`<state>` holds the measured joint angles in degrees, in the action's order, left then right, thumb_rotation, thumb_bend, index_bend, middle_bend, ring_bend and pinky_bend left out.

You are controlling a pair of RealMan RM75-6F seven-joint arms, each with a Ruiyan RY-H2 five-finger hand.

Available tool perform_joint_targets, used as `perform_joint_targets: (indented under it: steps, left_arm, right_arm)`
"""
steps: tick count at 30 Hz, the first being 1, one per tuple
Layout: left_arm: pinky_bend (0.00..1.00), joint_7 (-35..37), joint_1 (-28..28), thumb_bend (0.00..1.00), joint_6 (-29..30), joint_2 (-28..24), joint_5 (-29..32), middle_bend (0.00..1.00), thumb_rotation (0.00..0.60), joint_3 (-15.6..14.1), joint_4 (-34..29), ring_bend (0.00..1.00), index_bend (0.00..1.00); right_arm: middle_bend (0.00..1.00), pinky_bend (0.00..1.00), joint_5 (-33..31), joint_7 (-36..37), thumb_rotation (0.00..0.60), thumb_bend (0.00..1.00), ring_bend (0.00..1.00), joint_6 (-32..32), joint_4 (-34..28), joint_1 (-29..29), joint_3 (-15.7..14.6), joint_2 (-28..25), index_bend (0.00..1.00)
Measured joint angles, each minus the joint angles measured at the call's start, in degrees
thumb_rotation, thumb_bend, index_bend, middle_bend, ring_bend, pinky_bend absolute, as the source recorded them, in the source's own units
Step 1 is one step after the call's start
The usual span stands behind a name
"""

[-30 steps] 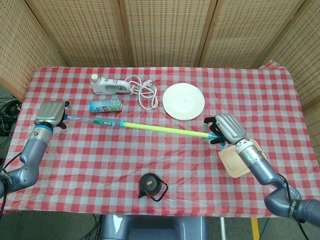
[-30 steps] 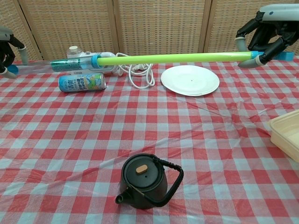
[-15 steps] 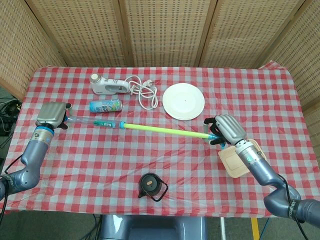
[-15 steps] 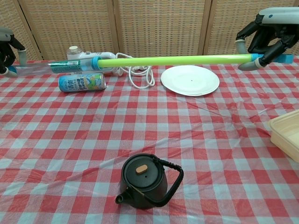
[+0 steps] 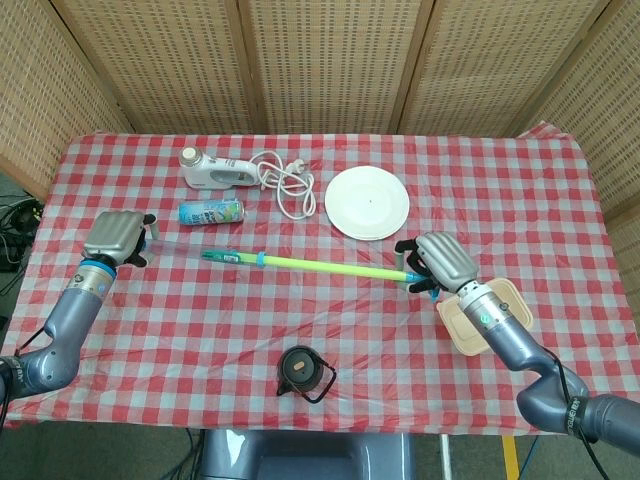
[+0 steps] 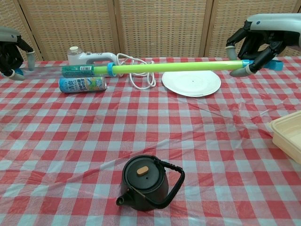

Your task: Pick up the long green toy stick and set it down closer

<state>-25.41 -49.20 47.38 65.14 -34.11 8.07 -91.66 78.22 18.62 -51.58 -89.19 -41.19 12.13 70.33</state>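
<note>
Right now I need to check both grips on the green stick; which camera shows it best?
The head view: the whole green stick shows, from the left hand to the right hand. The chest view shows it side-on, clear of the tablecloth.

My two arms are smooth, grey-blue metal tubes. The left one has a bright blue ring at the wrist, and my silver left hand [image 5: 117,236] and silver right hand [image 5: 438,261] have black fingers with grey tips.
</note>
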Motion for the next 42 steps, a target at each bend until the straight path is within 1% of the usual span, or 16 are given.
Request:
perform_joint_targets:
  steps: [14, 31, 42]
  left_arm:
    - [0.47, 1.23, -0.72, 0.39, 0.67, -0.08, 0.59, 0.68, 0.600, 0.20, -3.50, 0.60, 0.54]
    - [0.47, 1.49, -2.65, 0.39, 0.18, 2.03, 1.85, 0.68, 0.600, -0.09, -4.13, 0.60, 0.54]
    - [0.47, 2.35, -3.88, 0.39, -0.72, 2.20, 2.26, 0.68, 0.600, -0.04, -4.72, 0.60, 0.54]
  right_arm:
    - [1.00, 0.52, -0.29, -2.93, 0.600, 0.49, 1.00, 1.61, -0.32, -1.59, -0.62, 2.27, 0.81]
    - [1.00, 0.52, -1.41, -6.03, 0.600, 0.48, 1.00, 4.51, 0.53, -4.51, -0.74, 5.96, 0.81]
    - [1.00, 0.52, -1.88, -7.70, 0.600, 0.48, 1.00, 5.14, 0.06, -5.59, -0.74, 6.91, 0.81]
